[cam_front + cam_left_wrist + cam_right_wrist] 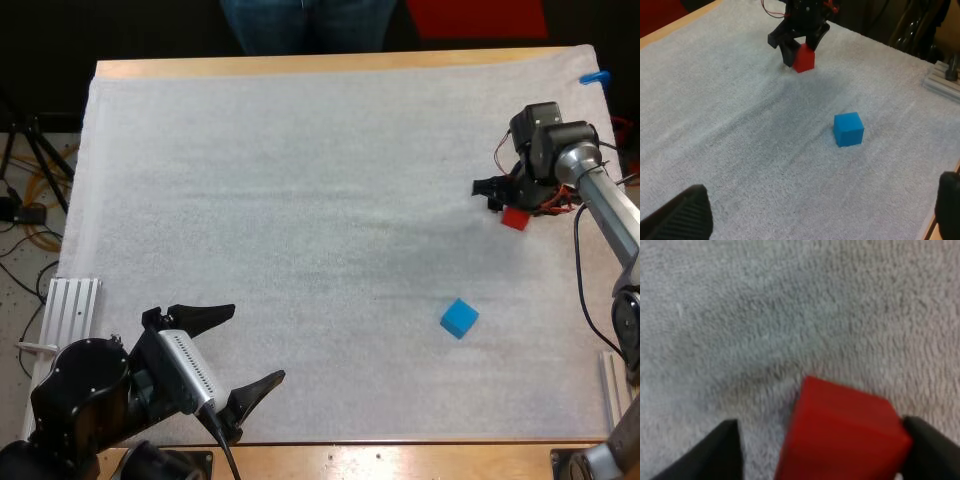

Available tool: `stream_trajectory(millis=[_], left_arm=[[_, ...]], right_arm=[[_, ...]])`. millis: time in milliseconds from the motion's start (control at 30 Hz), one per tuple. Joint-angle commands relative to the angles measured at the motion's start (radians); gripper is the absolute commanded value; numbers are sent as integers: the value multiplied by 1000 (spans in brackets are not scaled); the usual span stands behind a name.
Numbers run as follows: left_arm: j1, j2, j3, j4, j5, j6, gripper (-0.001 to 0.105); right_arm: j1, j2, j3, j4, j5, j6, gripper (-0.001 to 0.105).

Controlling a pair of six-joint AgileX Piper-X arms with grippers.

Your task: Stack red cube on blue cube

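The red cube (515,218) lies on the white mat (300,200) at the far right. My right gripper (503,196) is down over it, open, one finger against the cube's side and the other a small gap away (830,450). In the left wrist view the red cube (803,59) sits between the right gripper's tips (799,44). The blue cube (459,318) rests alone on the mat, nearer the front, also seen as the blue cube (848,129) from the left wrist. My left gripper (257,343) hovers open at the front left with nothing between its fingers (682,217).
A person's legs (300,25) stand beyond the table's far edge. Aluminium rails lie at the mat's left edge (72,308) and right edge (610,385). Bare mat stretches between the two arms.
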Motion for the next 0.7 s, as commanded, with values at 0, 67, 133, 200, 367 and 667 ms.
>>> stream_trajectory(millis=[0,67,133,200,367,667], left_arm=[[-2,1,-5,-9,5,-11,87],[-2,1,-5,-9,5,-11,87],[-2,1,-5,-9,5,-11,87],[-2,1,-5,-9,5,-11,87],[-2,1,-5,-9,5,-11,87],[-2,1,-5,-9,5,-11,87]], right_arm=[[-13,3,-9,-1,-28,10,46],[-21,11,-9,-1,-63,10,42],[-25,13,-9,5,-63,10,42],[-25,9,-9,3,-63,10,40],[-25,-15,-9,-1,-63,7,24],[-23,-90,-9,25,-63,3,20]])
